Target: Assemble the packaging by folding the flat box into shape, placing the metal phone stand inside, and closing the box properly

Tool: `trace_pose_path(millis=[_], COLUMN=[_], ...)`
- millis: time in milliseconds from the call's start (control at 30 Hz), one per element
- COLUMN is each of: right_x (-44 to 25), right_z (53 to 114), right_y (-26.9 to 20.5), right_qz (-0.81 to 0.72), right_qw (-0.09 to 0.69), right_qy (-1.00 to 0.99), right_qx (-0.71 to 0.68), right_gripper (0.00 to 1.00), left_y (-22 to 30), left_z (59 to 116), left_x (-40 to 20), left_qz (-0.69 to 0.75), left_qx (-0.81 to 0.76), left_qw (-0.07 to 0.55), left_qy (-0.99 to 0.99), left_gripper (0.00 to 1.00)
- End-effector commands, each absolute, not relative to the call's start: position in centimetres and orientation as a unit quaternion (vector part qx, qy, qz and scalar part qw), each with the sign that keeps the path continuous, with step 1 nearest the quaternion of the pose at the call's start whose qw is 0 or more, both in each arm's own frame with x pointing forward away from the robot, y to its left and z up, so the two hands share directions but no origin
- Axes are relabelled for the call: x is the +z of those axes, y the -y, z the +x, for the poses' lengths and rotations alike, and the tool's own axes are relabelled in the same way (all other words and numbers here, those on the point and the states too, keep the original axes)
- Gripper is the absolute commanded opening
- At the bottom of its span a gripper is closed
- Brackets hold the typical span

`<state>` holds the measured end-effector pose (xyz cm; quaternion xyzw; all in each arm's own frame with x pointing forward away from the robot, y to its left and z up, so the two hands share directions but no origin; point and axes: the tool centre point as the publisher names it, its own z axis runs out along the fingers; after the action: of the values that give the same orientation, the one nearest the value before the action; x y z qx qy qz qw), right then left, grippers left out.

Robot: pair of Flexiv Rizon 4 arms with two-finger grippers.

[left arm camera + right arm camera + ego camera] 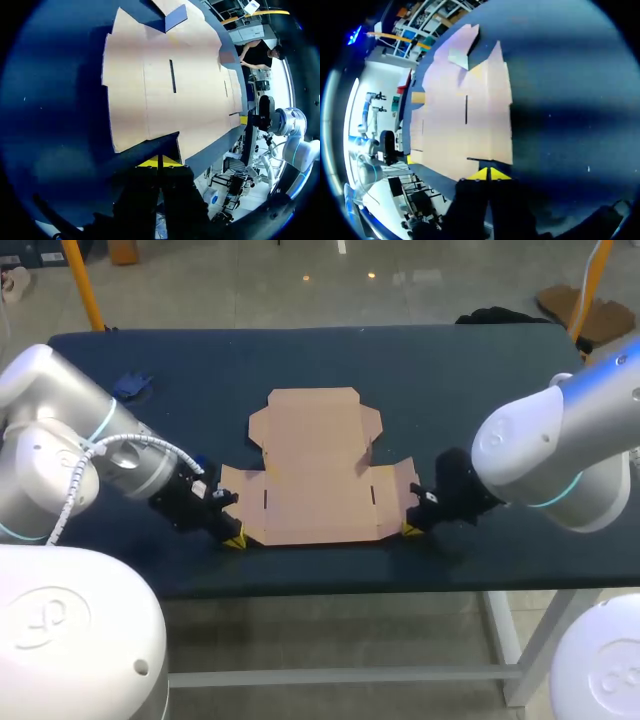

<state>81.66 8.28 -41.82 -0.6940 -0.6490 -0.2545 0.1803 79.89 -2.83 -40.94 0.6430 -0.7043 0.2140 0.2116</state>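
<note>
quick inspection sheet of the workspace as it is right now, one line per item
surface: dark blue table, level, mostly bare
job's things: flat cardboard box lies unfolded at mid-table; metal phone stand not seen in any view
clutter: small blue object near the table's far left corner
grippers: left gripper at the box's near left corner, right gripper at its near right corner; both have their fingers together and hold the box's edge
cables: white coiled cable runs along the left arm, clear of the box
surroundings: nothing seen reaching over the table
</note>
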Motion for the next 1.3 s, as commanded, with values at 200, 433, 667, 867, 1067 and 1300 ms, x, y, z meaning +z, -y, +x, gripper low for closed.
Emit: trace_pose_path(millis=[200,433,667,867,1067,1300], right_x=[-41.3,-41.0,-40.8,-41.0,-41.1,-40.7], right_z=[81.6,81.6,81.8,82.3,82.7,82.8], right_y=[-8.6,-8.9,-9.0,-9.3,-9.9,-10.4], right_qz=[-0.689,-0.701,-0.705,-0.705,-0.701,-0.697], right_qw=[0.187,0.203,0.21,0.211,0.212,0.199], right_qy=[0.65,0.636,0.631,0.63,0.636,0.645], right_qx=[-0.26,-0.25,-0.248,-0.247,-0.245,-0.241], right_gripper=[0.0,0.0,0.0,0.0,0.0,0.0], left_y=[3.9,4.3,4.7,5.0,5.2,5.8], left_z=[80.1,79.9,80.0,80.1,80.3,80.4], left_x=[-40.4,-40.3,-40.2,-40.0,-39.9,-39.6], left_qz=[0.643,0.642,0.641,0.637,0.633,0.629], left_qx=[0.194,0.187,0.18,0.178,0.173,0.16], left_qw=[0.197,0.193,0.189,0.186,0.185,0.176], left_qy=[0.714,0.718,0.722,0.727,0.731,0.74], left_gripper=[0.0,0.0,0.0,0.0,0.0,0.0])
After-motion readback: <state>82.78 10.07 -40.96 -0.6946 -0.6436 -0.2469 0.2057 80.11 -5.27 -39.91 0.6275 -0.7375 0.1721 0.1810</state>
